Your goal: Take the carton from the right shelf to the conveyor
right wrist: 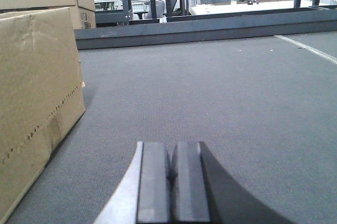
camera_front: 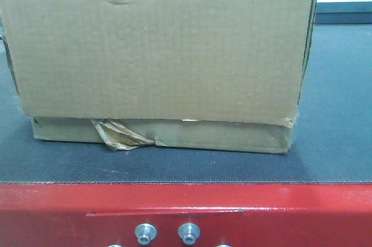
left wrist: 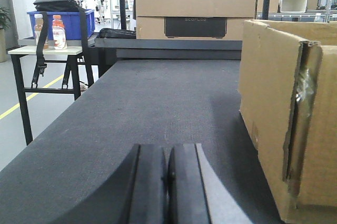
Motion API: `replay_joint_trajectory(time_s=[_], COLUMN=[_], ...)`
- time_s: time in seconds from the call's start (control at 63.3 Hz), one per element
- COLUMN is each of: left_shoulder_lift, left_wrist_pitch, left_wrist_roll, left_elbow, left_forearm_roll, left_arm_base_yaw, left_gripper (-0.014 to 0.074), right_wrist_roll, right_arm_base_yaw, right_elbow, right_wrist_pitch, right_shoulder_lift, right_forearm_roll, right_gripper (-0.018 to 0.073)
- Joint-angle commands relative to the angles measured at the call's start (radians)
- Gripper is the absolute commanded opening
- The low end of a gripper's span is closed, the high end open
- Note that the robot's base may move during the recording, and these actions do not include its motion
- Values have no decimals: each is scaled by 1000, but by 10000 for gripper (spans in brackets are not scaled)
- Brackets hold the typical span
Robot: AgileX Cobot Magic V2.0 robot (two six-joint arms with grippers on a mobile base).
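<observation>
The brown carton (camera_front: 157,55) rests on the dark grey conveyor belt (camera_front: 337,131), just behind its red front edge (camera_front: 290,206); torn tape peels at its lower front seam. It also shows in the left wrist view (left wrist: 284,118) at the right and in the right wrist view (right wrist: 37,97) at the left. My left gripper (left wrist: 168,166) is shut and empty, low over the belt, left of the carton and apart from it. My right gripper (right wrist: 171,166) is shut and empty, right of the carton and apart from it. The right shelf is out of view.
A second cardboard box (left wrist: 195,10) stands beyond the belt's far end. A table with a blue bin (left wrist: 60,23) and bottles stands at the left. A dark rail (right wrist: 210,29) borders the belt in the right wrist view.
</observation>
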Motion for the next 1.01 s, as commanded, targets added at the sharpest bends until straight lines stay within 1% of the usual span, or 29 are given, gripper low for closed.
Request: replay_joint_trajectory(time_s=[0.0, 0.995], left_shoulder_lift=[-6, -6], left_wrist_pitch=[-14, -14], left_wrist_roll=[6, 6], left_elbow=[-2, -2], left_forearm_roll=[-6, -6], left_arm_base_yaw=[3, 3], left_gripper=[1, 1], right_wrist_roll=[-9, -9], right_arm_base_yaw=[-2, -2], right_elbow=[-1, -1], right_wrist_pitch=[-27, -27], right_shoulder_lift=[-8, -8], right_forearm_roll=[-15, -15], right_gripper=[-69, -69])
